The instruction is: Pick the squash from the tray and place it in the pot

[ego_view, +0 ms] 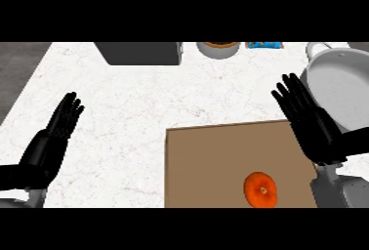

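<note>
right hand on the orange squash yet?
Apart. The head view shows bare brown tray between the round orange squash and the black right hand, whose fingers are straight, up by the grey pot.

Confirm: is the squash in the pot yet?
No. The squash lies on the brown tray; the pot shows only its bare grey inside.

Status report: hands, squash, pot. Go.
Left hand open, resting at left. Right hand open, over tray edge beside pot. Squash on tray, untouched. Right hand between squash and pot.
</note>
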